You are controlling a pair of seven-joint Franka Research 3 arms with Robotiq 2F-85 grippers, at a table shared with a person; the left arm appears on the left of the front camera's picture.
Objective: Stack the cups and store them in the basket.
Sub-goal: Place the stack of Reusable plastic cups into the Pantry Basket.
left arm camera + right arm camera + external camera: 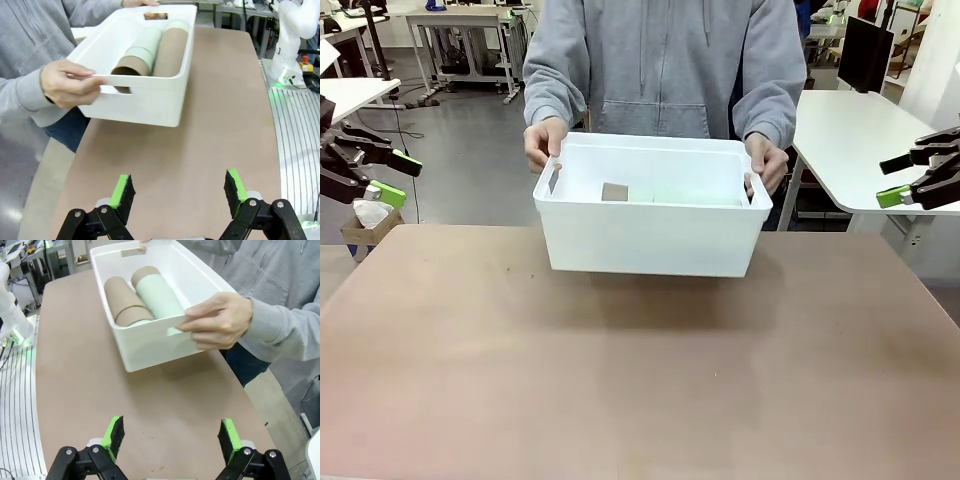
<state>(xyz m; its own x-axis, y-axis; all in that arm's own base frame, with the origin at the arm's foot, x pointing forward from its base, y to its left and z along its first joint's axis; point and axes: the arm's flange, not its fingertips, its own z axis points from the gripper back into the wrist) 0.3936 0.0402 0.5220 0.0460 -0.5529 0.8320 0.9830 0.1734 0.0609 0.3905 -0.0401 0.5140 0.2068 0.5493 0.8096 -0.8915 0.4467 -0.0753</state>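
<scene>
The left end effector [392, 176] hangs off the left edge of the desk [620, 380], its green-padded fingers spread apart with nothing between them. The right end effector [895, 178] hangs off the right edge in the same way, fingers apart and empty.

The basket [650, 235] sits between the two end effectors, well apart from each, toward the far side of the desk. A person in a grey sweatshirt grips it at both short ends: one hand [544, 142] on the side nearer the left end effector, the other hand [766, 162] on the side nearer the right one. The basket's bottom is held above the desk.

In the left wrist view, the basket [150, 102] lies ahead of and above the open fingers [122, 192], with a stretch of bare desk between. The cups [152, 50] lie on their sides inside it, nested into tan-brown and pale mint green stacks set side by side.

In the right wrist view, the basket [150, 347] is likewise ahead of the spread fingers [114, 436], clear of them, and the cups [140, 300] lie along its floor, one tan-brown stack beside a mint green one.
</scene>
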